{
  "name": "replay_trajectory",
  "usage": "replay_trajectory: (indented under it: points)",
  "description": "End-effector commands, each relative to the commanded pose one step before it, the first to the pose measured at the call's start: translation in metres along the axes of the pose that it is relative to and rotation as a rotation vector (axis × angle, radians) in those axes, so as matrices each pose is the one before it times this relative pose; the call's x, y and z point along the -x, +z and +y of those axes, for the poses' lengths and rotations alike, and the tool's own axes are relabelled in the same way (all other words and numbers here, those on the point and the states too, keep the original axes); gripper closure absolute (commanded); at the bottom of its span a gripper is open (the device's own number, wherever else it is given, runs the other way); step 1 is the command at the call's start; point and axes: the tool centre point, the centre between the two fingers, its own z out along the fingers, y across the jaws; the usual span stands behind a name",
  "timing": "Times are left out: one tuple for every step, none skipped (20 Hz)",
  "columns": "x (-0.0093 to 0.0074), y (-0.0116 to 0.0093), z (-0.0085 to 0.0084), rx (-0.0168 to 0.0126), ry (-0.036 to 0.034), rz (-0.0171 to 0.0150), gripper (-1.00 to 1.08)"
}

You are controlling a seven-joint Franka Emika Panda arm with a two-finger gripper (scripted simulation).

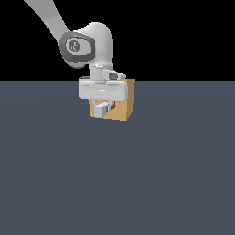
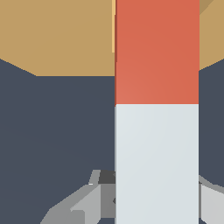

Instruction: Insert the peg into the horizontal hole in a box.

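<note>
- The gripper [image 1: 103,108] pinches the peg [image 1: 102,109] by its pale half, holding it level – judged so the red end can lead into the box [image 1: 125,104].
- The box sits on the floor [image 1: 114,183] just behind; its hole is hidden, so I cannot tell whether the peg is already inside it.

The arm [image 1: 69,32] reaches down from above. Its claw [image 1: 103,106] points down, squeezed onto the peg [image 1: 102,109].

flat dark slate-blue floor [image 1: 137,183], plain black backdrop [image 1: 183,36] above
</note>
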Motion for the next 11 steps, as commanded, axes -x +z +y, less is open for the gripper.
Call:
replay_trajectory:
  points:
    - [-0.01805,-0.00153,0.00071,0.00264,0.00037,0.00184,1.08]
    - [-0.00544,0.00001,0.00011,0.0,0.0,0.0,1.08]
    - [-0.00474,0.00001,0.00013,0.0,0.0,0.0,1.08]
    - [-0.00407,-0.00028,0.00009,0.00044,-0.00006,0.00021,1.08]
    - [-0.00339,0.00001,0.00017,0.0,0.0,0.0,1.08]
    - [-0.00275,0.0,0.0002,0.0,0.0,0.0,1.08]
    - [-0.00211,0.0,0.00023,0.0,0.0,0.0,1.08]
    - [-0.00151,0.0,0.00025,0.0,0.0,0.0,1.08]
    - [-0.00094,-0.00001,0.00025,0.0,0.0,0.0,1.08]
    - [-0.00046,-0.00001,0.00021,0.0,0.0,0.0,1.08]
    - [-0.00012,0.0,0.00008,0.0,0.0,0.0,1.08]
